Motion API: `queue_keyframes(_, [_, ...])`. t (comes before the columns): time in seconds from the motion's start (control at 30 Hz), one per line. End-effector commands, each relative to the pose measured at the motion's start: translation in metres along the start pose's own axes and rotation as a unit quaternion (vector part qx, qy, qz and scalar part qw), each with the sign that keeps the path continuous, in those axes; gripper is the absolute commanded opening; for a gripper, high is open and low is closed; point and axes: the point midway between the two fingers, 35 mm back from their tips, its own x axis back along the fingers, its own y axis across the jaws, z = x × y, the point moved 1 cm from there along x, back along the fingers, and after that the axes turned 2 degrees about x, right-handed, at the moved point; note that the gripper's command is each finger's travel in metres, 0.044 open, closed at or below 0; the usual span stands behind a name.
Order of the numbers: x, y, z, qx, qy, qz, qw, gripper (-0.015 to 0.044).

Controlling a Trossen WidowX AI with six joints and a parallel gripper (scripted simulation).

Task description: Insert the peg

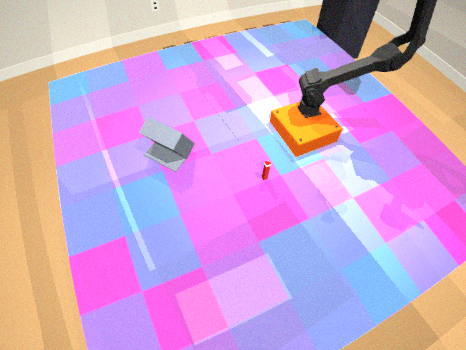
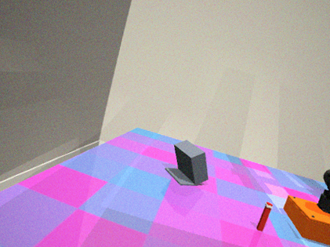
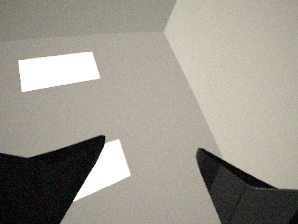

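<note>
The red peg (image 1: pixel 266 171) (image 2: pixel 264 218) stands upright on the table, a little in front of the orange base, with a pale top end. The grey sloped panel (image 1: pixel 163 133) (image 2: pixel 199 169) stands on a flat foot, left of the peg in the top and exterior views. Its hole cannot be made out in either the top or the exterior view. My gripper (image 3: pixel 151 146) is open with nothing between the fingers in the wrist view, which shows only ceiling and walls behind them. The gripper is outside the top and exterior views, far from the peg, with the arm raised past the upper right of the top view.
The orange base block (image 1: pixel 307 131) (image 2: pixel 312 222) carries the black arm (image 1: pixel 357 70). The table (image 1: pixel 220 210) (image 2: pixel 117 198) has a patchwork of pink, blue and purple. A dark pillar (image 1: pixel 345 25) stands behind the table's far edge.
</note>
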Motion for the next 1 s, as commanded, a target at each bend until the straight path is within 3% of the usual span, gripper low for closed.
queue_keyframes(0.0, [0.011,0.033,0.058,-0.055,0.072,-0.034,0.995,0.0440])
queue_keyframes(0.5, [0.096,0.162,0.205,-0.212,0.311,-0.139,0.916,0.0440])
queue_keyframes(0.97, [0.207,0.288,0.262,-0.371,0.483,-0.216,0.764,0.0440])
